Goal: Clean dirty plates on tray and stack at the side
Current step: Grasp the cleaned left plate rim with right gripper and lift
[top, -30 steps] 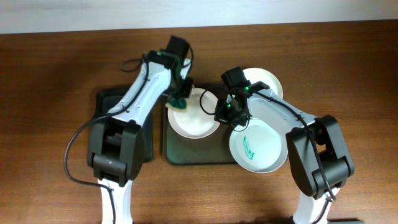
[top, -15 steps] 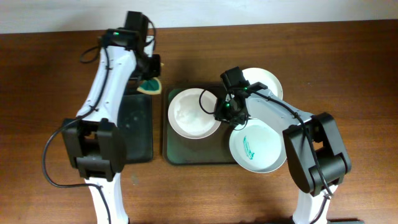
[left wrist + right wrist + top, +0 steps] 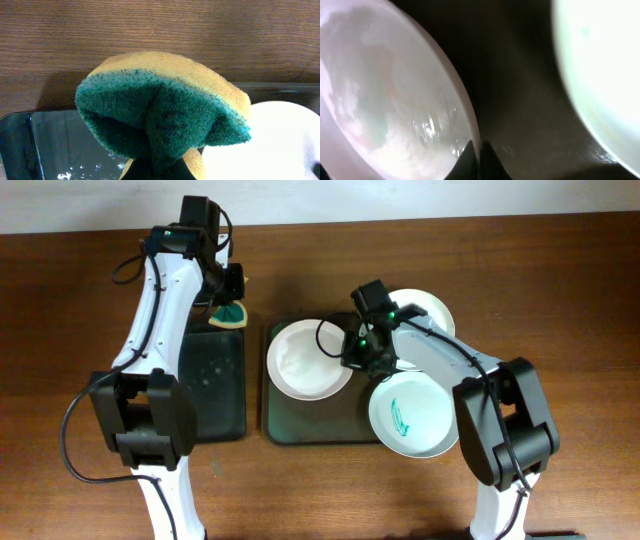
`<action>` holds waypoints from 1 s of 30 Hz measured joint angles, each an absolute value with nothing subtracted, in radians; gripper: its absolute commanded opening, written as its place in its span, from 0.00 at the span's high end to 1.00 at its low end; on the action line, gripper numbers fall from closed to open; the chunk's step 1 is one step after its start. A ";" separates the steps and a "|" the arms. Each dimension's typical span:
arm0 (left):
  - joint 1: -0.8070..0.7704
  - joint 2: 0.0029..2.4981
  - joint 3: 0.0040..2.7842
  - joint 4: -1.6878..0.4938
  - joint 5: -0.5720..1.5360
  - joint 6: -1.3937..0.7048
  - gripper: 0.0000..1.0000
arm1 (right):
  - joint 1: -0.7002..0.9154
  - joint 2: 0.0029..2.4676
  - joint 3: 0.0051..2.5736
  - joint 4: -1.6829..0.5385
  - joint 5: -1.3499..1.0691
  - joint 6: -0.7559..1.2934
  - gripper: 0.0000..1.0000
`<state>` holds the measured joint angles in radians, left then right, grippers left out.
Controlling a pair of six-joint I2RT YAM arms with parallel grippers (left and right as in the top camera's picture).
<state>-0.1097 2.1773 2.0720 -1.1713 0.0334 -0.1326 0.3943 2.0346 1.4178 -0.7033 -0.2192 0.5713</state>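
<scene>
One wiped plate [image 3: 305,365], centre frame on the tray [image 3: 300,427], is pinched at its right rim by the right gripper [image 3: 350,352], the nearer arm. A sponge [image 3: 160,115] is clenched by the left gripper [image 3: 232,306], upper left.

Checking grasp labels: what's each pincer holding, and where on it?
Left pincer pinches the sponge at its folded middle. Right pincer looks shut on the rim of the wiped plate.
</scene>
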 measured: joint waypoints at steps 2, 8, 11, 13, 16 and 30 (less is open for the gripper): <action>-0.110 2.177 2.072 -1.170 0.033 -0.133 1.00 | 0.397 2.030 1.475 -0.786 -0.157 0.538 0.96; -0.110 2.177 2.072 -1.170 0.033 -0.133 1.00 | 0.458 1.961 1.551 -0.929 0.083 0.483 0.96; -0.110 2.177 2.072 -1.170 0.033 -0.133 1.00 | 0.527 1.919 1.573 -0.972 0.230 0.470 0.96; -0.110 2.177 2.072 -1.170 0.033 -0.133 1.00 | 0.577 1.898 1.579 -0.997 0.332 0.467 0.96; -0.110 2.177 2.072 -1.170 0.033 -0.133 1.00 | 0.671 1.876 1.579 -1.037 0.509 0.468 0.96; -0.110 2.177 2.072 -1.170 0.033 -0.133 1.00 | 0.969 1.849 1.579 -1.127 1.150 0.471 0.96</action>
<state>-0.1097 2.1773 2.0720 -1.1702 0.0326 -0.1326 0.9688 1.8492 1.5795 -1.1271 1.1500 0.4713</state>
